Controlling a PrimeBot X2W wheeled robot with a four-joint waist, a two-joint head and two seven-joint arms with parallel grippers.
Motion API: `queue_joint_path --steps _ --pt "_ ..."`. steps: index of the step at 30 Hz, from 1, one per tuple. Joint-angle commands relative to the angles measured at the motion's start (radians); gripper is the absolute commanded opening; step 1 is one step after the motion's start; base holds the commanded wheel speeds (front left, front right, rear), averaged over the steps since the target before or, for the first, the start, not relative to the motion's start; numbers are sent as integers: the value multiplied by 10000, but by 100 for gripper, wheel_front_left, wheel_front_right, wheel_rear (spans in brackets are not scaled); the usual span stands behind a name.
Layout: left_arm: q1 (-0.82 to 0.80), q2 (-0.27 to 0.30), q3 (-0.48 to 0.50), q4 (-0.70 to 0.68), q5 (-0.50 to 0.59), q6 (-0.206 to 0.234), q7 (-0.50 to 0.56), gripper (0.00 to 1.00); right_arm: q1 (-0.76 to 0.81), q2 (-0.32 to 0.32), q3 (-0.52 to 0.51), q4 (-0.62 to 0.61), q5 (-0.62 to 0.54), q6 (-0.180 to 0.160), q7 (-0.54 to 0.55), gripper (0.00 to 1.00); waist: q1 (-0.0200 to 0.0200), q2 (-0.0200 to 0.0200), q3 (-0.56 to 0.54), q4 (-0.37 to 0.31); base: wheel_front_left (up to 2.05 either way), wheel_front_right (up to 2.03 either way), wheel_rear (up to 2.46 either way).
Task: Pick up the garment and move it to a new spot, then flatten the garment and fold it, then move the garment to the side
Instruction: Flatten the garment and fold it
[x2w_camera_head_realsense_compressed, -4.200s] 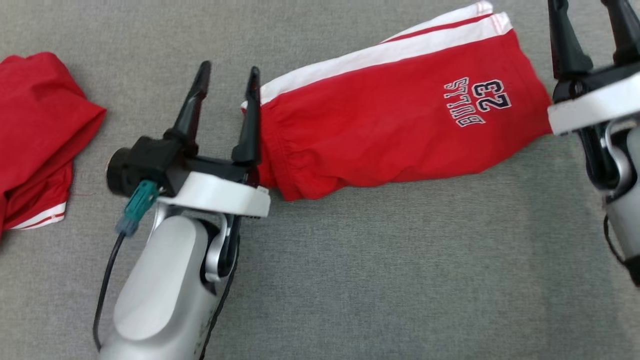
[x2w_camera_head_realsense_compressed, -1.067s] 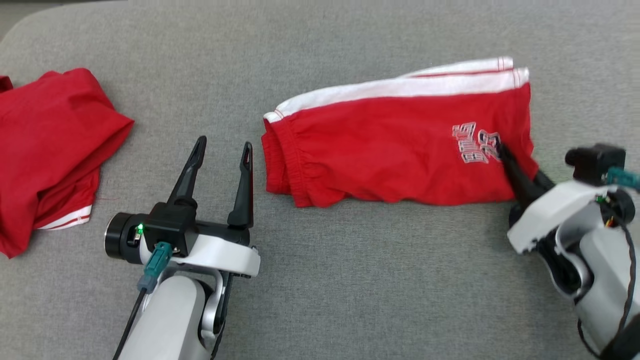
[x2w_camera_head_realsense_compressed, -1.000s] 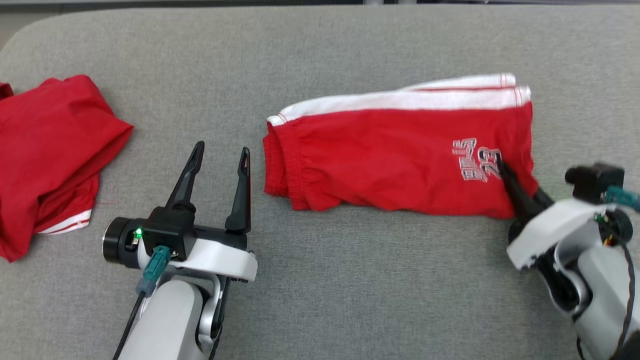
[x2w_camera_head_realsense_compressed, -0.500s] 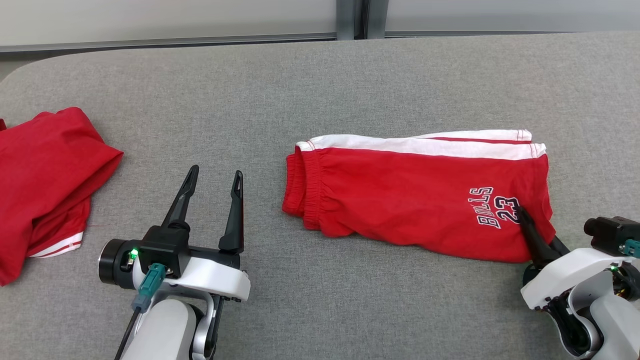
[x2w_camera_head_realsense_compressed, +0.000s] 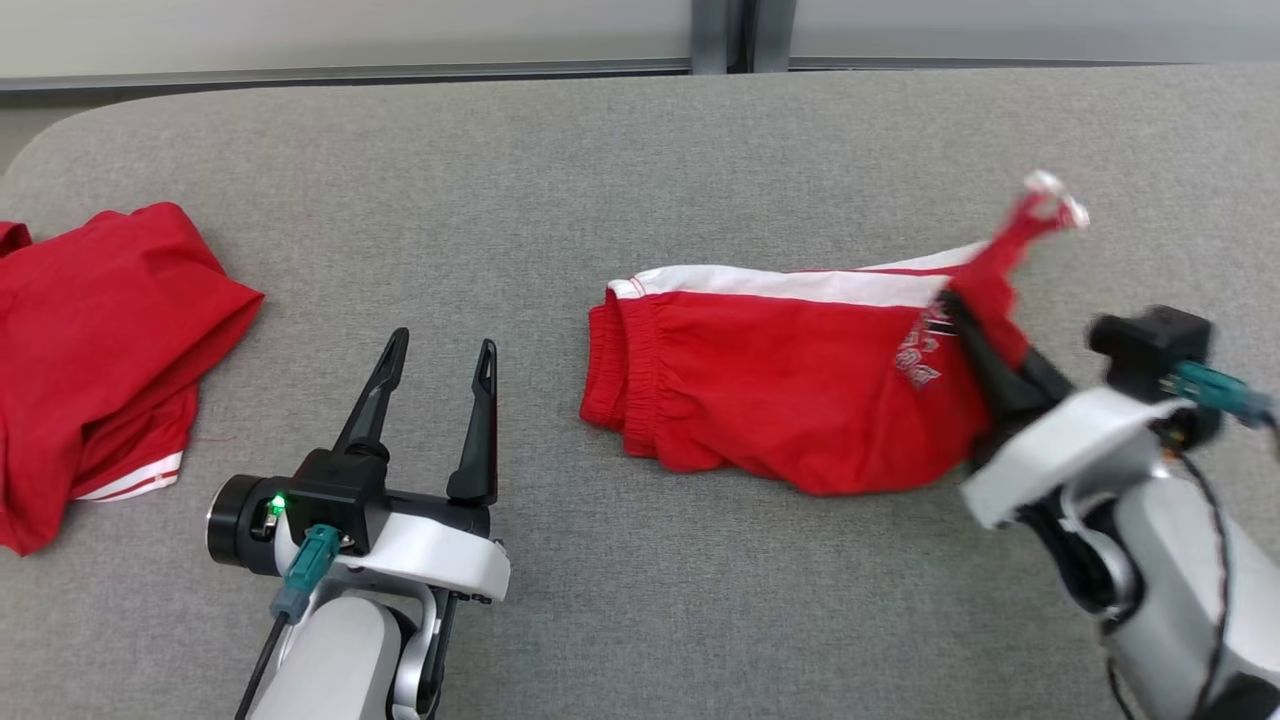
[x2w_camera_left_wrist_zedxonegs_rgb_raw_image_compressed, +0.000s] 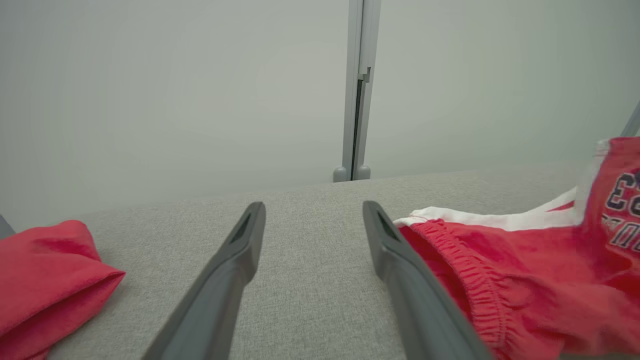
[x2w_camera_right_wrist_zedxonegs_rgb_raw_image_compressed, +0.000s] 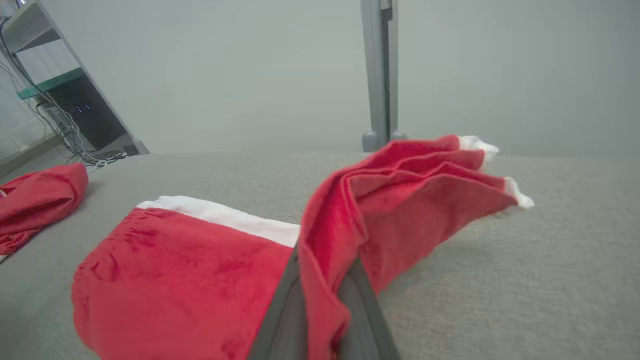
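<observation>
The garment is a pair of red shorts with a white side stripe, lying folded lengthwise on the grey table. My right gripper is shut on the leg end beside the printed number, and that end is raised off the surface with the hem corners flapping. In the right wrist view the red cloth is pinched between the fingers of my right gripper. My left gripper stands open to the left of the waistband, holding nothing. In the left wrist view my left gripper shows the waistband just past its right finger.
A second red garment lies crumpled at the table's left edge, and is seen again as the red heap and the red bundle. A pale wall with a grey post runs behind the table. A shelf with cables stands far left.
My right gripper has closed and swung left, lifting the shorts' leg end off the table and bunching it toward the waistband. The left gripper stays open.
</observation>
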Motion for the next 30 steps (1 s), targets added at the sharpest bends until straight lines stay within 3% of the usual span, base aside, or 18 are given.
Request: queue_joint_path --steps 1,6,13,14,15,16,17,25,30 --pt "-137 8 4 2 -49 73 -41 100 -234 168 261 -262 -198 1 249 0 0 0 -5 64 0 0 0" --pt "-236 -99 -159 108 -150 55 -53 100 -852 1082 1715 -772 -219 1 1042 0 0 0 15 502 0 0 0" --pt "-212 -199 -257 229 -217 98 -109 100 -788 2108 2800 234 298 1 1241 0 0 0 79 865 0 0 0" --pt "-200 -206 -256 243 -218 112 -115 100 -820 2163 2867 390 286 1 1136 11 0 0 78 879 0 0 0" --pt "-192 -209 -257 249 -219 121 -121 100 -818 2217 2868 532 314 1 1031 42 0 0 77 886 0 0 0" --pt "-186 -215 -253 255 -219 137 -118 100 -793 2272 2965 660 369 1 993 82 0 0 71 886 0 0 0" --pt "-174 -212 -245 266 -217 152 -122 100 -811 2315 3070 705 386 2 910 100 0 0 55 876 0 0 0" --pt "-93 -38 -175 262 -65 252 -136 100 -1038 2044 3473 311 294 1 -482 100 0 0 -81 634 0 0 0" --pt "-8 80 -80 193 -63 320 -134 100 -847 1639 2829 -138 87 1 -1555 100 0 0 -291 361 0 0 0"
